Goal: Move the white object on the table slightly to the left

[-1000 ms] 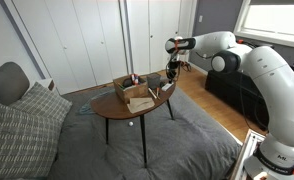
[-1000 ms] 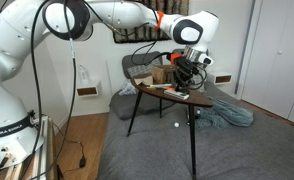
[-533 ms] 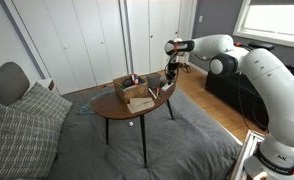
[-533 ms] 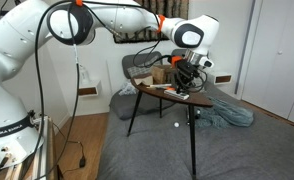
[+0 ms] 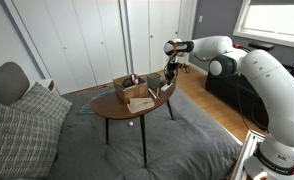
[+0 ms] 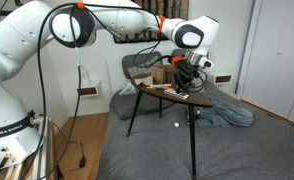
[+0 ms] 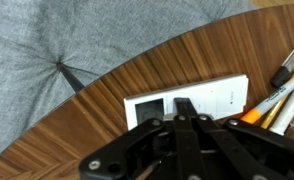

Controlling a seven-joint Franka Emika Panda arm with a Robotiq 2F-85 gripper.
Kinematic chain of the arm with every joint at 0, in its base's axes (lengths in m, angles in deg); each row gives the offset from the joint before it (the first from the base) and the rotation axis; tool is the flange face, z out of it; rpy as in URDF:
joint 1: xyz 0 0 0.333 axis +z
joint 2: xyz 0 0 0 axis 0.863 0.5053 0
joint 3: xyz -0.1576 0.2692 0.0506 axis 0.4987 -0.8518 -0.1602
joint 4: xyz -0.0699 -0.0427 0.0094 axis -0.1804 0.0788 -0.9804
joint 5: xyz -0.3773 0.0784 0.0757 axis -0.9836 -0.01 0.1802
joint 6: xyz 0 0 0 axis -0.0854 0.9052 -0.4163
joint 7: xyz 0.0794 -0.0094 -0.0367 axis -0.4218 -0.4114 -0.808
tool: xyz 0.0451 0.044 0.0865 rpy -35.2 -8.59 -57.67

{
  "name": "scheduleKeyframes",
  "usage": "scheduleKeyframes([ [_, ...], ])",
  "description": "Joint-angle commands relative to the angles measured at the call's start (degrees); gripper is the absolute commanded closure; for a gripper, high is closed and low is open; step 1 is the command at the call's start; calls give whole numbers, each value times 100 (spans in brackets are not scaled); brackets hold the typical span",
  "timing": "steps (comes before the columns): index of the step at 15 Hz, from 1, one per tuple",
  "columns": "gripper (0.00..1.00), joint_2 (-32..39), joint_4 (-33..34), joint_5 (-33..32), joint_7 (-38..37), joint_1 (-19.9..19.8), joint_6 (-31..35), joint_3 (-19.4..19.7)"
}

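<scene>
white object [image 7: 223,95] beneath gripper [image 7: 184,106] (on table [image 7: 92,125])

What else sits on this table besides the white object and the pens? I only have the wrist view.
Observer: A cardboard box stands on the table, toward the end away from the gripper.
Operator: How close to the table's rim is the gripper working?
Observer: In both exterior views it hangs low over one narrow end of the oval top, close to the rim.
Operator: Anything underneath?
Observer: A small white thing lies on the grey bed cover beneath the table. It is too small to identify.
</scene>
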Motion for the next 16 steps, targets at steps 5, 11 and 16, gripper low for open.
scheduleKeyframes([
  [5, 100, 223, 252, 111, -107, -39, -239, -182],
  [11, 100, -587, -377, -4, -55, -196, 217, 73],
  [16, 100, -1551, -1200, 34, 226, -345, 582, 122],
])
